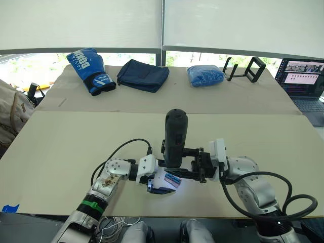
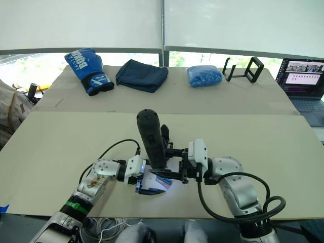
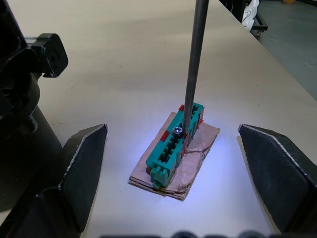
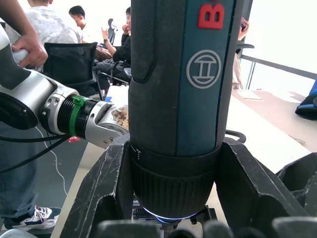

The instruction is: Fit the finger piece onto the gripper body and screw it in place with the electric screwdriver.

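Right gripper (image 4: 173, 198): fingers clenched round the upright electric screwdriver (image 1: 175, 137).
Left gripper (image 3: 173, 168): fingers spread, empty, flanking a green block (image 3: 177, 144) on cardboard.
Screwdriver bit (image 3: 193, 64): tip resting on the block's screw.

The electric screwdriver (image 4: 181, 99) clamped between the right jaws has a matt, finely stippled rubbery grip, a smoother dark teal plastic panel and a ribbed black collar. Its bit (image 3: 193, 64) is plain dull grey metal. Between the left jaws lies a glossy green plastic block (image 3: 176, 144) on a creased, torn scrap of brown cardboard (image 3: 193, 163). The fingers (image 3: 84, 163) are matt black plastic with slightly worn edges. The counter (image 1: 61, 147) is smooth, matt beige.
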`<action>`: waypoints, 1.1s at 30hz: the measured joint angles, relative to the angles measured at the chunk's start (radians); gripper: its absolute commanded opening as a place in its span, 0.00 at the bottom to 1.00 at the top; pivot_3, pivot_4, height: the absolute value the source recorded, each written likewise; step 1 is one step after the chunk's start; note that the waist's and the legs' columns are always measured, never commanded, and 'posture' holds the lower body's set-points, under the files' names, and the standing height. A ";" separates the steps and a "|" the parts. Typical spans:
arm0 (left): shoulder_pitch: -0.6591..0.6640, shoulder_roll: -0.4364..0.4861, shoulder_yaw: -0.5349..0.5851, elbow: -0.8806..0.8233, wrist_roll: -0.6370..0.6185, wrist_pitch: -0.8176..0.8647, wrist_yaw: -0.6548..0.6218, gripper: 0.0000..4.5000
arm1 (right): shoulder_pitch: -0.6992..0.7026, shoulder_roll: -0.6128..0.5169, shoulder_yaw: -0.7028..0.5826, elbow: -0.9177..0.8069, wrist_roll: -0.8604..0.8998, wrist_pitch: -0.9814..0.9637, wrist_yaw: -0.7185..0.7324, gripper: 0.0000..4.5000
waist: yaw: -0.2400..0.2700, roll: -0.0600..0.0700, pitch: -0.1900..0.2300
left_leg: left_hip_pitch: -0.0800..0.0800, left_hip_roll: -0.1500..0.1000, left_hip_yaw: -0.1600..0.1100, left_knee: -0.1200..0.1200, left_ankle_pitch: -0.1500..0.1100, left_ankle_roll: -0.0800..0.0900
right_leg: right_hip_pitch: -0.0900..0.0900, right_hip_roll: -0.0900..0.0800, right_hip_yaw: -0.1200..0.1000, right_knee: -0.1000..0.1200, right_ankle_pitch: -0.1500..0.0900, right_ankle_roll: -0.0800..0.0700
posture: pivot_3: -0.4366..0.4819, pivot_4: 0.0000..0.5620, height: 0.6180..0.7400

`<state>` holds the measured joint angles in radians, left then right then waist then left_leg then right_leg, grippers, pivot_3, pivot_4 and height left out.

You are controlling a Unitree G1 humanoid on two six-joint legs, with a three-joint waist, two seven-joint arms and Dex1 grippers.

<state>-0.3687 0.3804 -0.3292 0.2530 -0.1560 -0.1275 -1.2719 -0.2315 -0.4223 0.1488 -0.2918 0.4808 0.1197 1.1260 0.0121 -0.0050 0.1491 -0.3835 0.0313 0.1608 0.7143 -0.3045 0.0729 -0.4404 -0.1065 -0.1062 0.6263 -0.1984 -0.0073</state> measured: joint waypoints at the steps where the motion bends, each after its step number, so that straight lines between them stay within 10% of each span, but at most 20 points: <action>1: 0.000 0.000 0.000 0.000 0.000 -0.001 0.000 0.99 | 0.000 0.001 0.000 0.000 0.001 0.000 0.000 0.43 | 0.000 0.000 0.000 | 0.000 0.000 0.000 0.000 0.000 0.000 | 0.000 0.000 0.000 0.000 0.000 0.000 | 0.48 0.27 1.00; 33: 0.001 -0.004 0.000 0.015 0.000 -0.010 0.003 0.99 | 0.000 -0.005 0.000 0.000 0.014 0.020 0.004 0.43 | 0.001 0.001 0.000 | 0.001 0.000 0.000 0.000 -0.001 0.001 | 0.001 -0.001 0.000 0.000 0.000 0.000 | 0.48 0.27 1.00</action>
<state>-0.3672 0.3762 -0.3291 0.2678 -0.1560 -0.1371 -1.2692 -0.2315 -0.4277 0.1486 -0.2918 0.4949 0.1398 1.1298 0.0126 -0.0042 0.1486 -0.3825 0.0313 0.1606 0.7142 -0.3051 0.0739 -0.4395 -0.1077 -0.1062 0.6262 -0.1984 -0.0073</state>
